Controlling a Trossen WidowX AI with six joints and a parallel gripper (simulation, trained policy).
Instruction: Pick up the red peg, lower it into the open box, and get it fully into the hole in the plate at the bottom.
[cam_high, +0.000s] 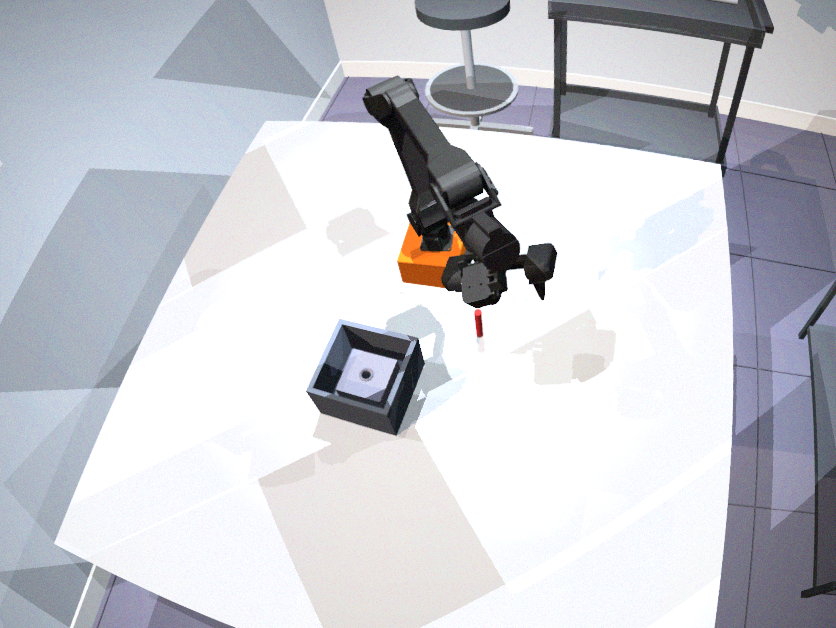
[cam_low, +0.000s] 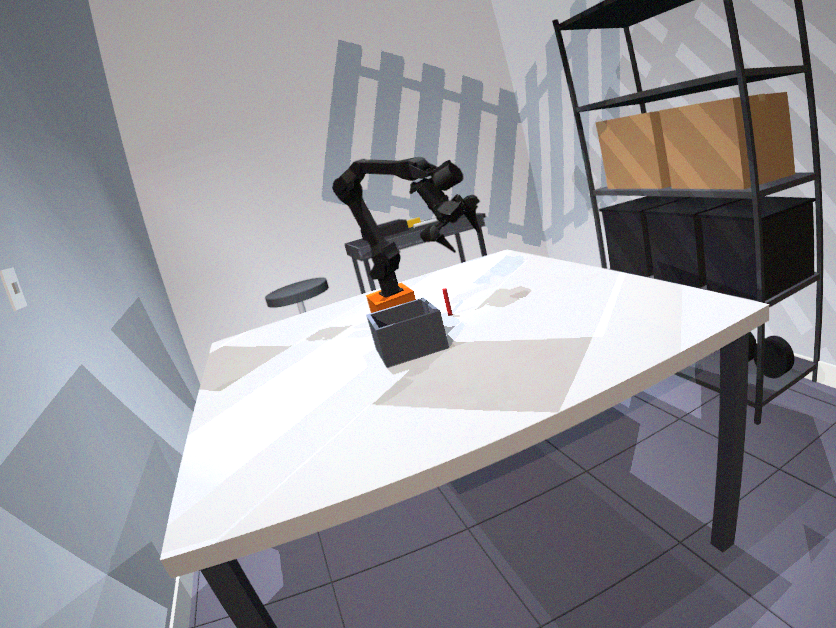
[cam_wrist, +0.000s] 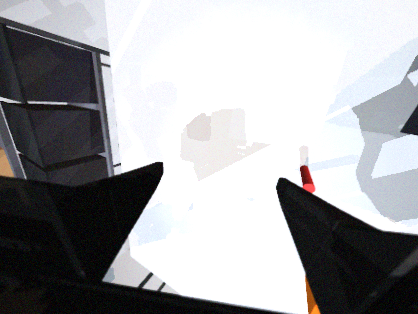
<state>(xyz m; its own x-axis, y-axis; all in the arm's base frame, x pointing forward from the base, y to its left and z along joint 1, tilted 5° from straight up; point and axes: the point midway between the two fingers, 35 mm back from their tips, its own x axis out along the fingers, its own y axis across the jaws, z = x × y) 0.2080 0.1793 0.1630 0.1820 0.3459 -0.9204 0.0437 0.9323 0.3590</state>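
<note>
Purple-grey floor tiles (cam_high: 770, 432) (cam_low: 527, 561) with dark grout, pale walls, hard-edged shadows; matte white tabletop (cam_high: 574, 459) (cam_low: 304, 459) (cam_wrist: 225, 220), smooth, blown out in places. Open box (cam_high: 358, 412) (cam_low: 413, 339) is dark grey, square, straight-walled, smooth; pale square plate (cam_high: 354, 385) at its bottom, round dark hole (cam_high: 366, 374) near plate centre. Red peg (cam_high: 478, 323) (cam_low: 446, 302) (cam_wrist: 307, 178) is a slim, smooth, plain cylinder, on tabletop outside the box, well short of the hole. It stands upright, long axis vertical, one end up, other end down on the table. Black arm (cam_high: 432, 152) (cam_low: 368, 223) rises from an orange block base (cam_high: 422, 271) (cam_low: 377, 303) (cam_wrist: 311, 297), bends at a high elbow, reaches out, then angles down at the wrist. Gripper (cam_high: 498, 287) (cam_low: 469, 253) (cam_wrist: 219, 174) hangs above the table, tilted, tapered fingers spread wide apart, nothing between them. Wrist view has peg off to the right, outside the finger gap, its bright red end face toward the camera
</note>
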